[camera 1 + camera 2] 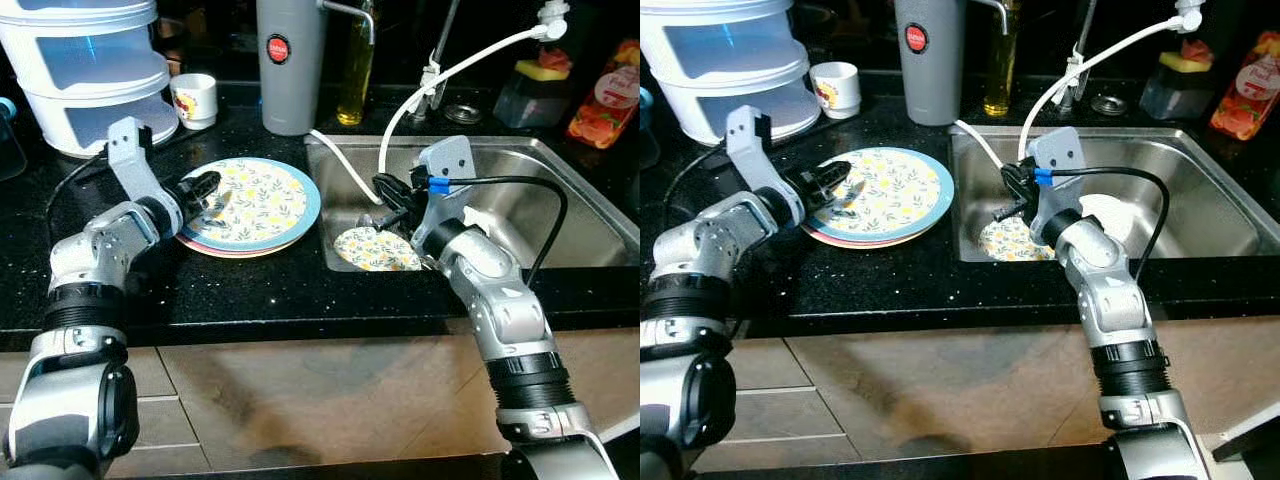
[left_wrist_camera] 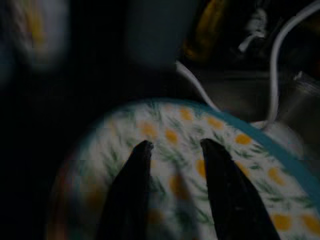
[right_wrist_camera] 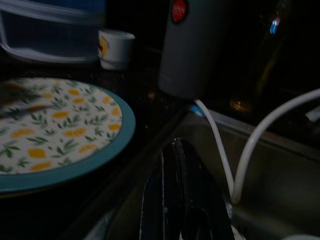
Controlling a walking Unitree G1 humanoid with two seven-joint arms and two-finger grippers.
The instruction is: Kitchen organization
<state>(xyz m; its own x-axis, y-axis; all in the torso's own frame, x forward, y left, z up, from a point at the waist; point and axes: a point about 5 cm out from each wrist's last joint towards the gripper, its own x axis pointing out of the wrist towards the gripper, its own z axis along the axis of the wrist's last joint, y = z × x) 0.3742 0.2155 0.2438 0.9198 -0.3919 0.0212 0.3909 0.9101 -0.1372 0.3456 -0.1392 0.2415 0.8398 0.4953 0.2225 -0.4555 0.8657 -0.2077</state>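
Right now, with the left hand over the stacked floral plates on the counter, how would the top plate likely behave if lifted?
The top floral plate looks like glazed ceramic, so probably rigid, fairly heavy and breakable. Its glossy face suggests the left hand could slip on it. It rests on a pink-rimmed plate, so pushing may slide it off rather than tip it.

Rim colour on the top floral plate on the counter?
Blue rim on the floral plate; clearest in the left eye view.

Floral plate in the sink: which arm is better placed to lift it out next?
Right. The right gripper is held above the sink, well above the floral plate. The left gripper is over the stacked plates on the counter, with the sink's rim between.
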